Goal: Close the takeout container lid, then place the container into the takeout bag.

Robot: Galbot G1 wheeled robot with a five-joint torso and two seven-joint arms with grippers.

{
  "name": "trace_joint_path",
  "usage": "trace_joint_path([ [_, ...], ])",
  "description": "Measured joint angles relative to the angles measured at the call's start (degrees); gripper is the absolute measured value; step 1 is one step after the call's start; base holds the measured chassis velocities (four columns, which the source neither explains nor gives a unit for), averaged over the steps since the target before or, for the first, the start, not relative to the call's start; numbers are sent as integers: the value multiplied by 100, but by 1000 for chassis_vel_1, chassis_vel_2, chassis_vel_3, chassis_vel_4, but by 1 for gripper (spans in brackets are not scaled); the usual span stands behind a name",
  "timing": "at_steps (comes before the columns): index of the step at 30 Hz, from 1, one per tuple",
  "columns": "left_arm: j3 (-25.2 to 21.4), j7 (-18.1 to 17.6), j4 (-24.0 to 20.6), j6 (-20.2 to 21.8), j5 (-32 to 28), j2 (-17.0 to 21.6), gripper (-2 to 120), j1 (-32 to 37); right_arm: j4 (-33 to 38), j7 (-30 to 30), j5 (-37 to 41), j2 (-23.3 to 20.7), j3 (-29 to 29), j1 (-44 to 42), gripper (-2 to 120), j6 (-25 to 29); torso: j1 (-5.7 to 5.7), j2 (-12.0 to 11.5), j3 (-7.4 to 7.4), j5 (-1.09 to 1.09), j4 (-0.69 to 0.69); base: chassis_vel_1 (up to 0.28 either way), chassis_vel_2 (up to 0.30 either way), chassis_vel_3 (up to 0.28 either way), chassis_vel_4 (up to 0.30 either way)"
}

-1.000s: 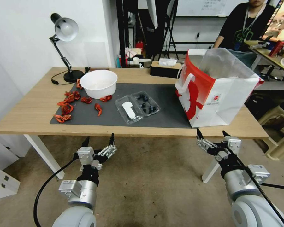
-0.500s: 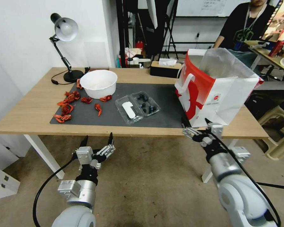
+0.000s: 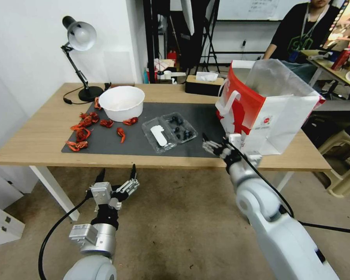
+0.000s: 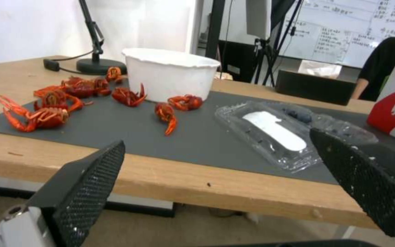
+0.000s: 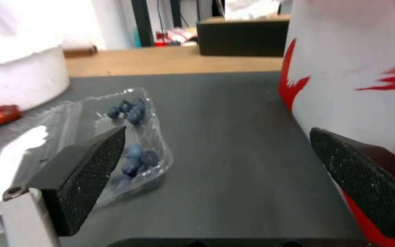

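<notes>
The takeout container [image 3: 169, 132] lies open on the dark mat, its blueberry half [image 3: 180, 127] toward the takeout bag and its lid [image 3: 158, 136] with the white label flat beside it. The red-and-white takeout bag [image 3: 260, 111] stands upright and open at the mat's right end. My right gripper [image 3: 215, 140] is open, low over the mat's front right, between container and bag. Its wrist view shows the blueberries [image 5: 133, 151], the lid [image 5: 19, 151] and the bag [image 5: 353, 79] ahead of the gripper [image 5: 218, 132]. My left gripper [image 3: 118, 172] hangs open before the table's front edge, facing the lid [image 4: 273, 132].
A white bowl [image 3: 121, 102] stands at the back left of the mat [image 3: 140, 146], with red crayfish [image 3: 81, 130] scattered around it. A desk lamp [image 3: 79, 42] and a dark tissue box [image 3: 204, 83] stand along the table's far side. A stool [image 3: 344, 155] stands to the table's right.
My right arm has swung forward and left, over the mat beside the container. The left arm has barely moved.
</notes>
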Motion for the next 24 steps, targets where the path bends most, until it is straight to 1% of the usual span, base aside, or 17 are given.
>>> trace_joint_path([
  [1, -9, -4, 7, -5, 1, 0, 100, 0, -142, 139, 104, 2, -124, 223, 100, -96, 0, 0, 0, 0, -1, 0, 0, 0, 0],
  [2, -9, -4, 7, -5, 1, 0, 100, 0, -142, 139, 104, 2, -124, 223, 100, -96, 0, 0, 0, 0, -1, 0, 0, 0, 0],
  [5, -28, -11, 22, -9, 0, 0, 100, -6, -526, 422, 364, 67, -420, 783, 100, -290, 0, 0, 0, -1, -1, 0, 0, 0, 0],
  [10, -41, -19, 30, -15, -2, -1, 100, -13, -872, 554, 408, 147, -654, 1172, 100, -521, 0, 0, 1, 0, 0, 0, 0, 0, 0],
  [12, -56, -32, 36, -26, -8, -3, 100, -16, -1082, 666, 414, 228, -777, 1397, 100, -775, 0, 0, 0, -1, -1, 0, 0, 0, 0],
  [14, -65, -36, 40, -28, -10, -3, 100, -15, -1146, 696, 414, 259, -809, 1452, 100, -864, 0, 0, 0, -1, 0, 0, 0, 0, 0],
  [18, -91, -55, 50, -36, -25, -2, 100, -12, -1262, 751, 431, 309, -885, 1562, 100, -1210, 0, 0, 0, 0, -1, 0, 0, 0, 0],
  [24, -92, -62, 65, -37, -30, -2, 100, -22, -1270, 772, 485, 303, -888, 1579, 100, -1471, 0, 0, 0, 0, -1, 0, 0, 0, 0],
])
